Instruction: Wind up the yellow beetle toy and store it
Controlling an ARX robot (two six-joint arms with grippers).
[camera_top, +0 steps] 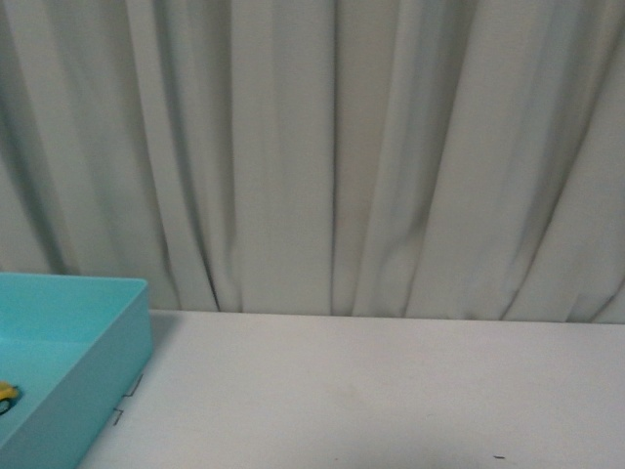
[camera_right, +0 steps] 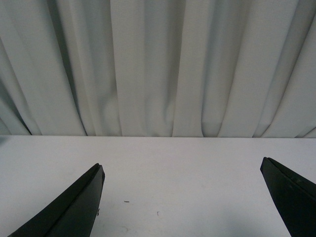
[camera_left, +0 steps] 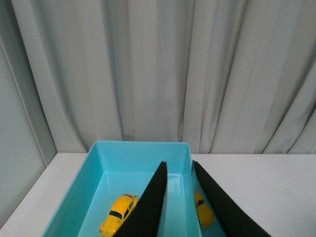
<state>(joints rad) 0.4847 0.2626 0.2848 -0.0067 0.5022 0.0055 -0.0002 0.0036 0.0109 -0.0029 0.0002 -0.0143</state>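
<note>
A: What is closest in the left wrist view?

B: The left gripper [camera_left: 177,170]. Its two black fingers [camera_left: 148,207] stand close together with just a thin gap. Nothing is between them.

A: And the toy?

B: The yellow beetle toy [camera_left: 118,213] is past the fingers. It lies on the floor of the blue bin [camera_left: 138,148]. It is small and round on top, bright yellow, with dark windows. I cannot see its wheels well. A second yellow shape [camera_left: 203,210] shows on the bin's shiny side wall. It looks like a mirror picture of the car.

A: Does the front view show it?

B: Only a tiny yellow bit [camera_top: 8,395] at the edge, inside the bin [camera_top: 98,332].

A: What about the other claw?

B: The right gripper [camera_right: 182,170] is spread wide, with nothing in it. It hangs over the white table [camera_right: 173,163].

A: And far away?

B: A pale curtain [camera_top: 332,147] hangs behind the table.
</note>
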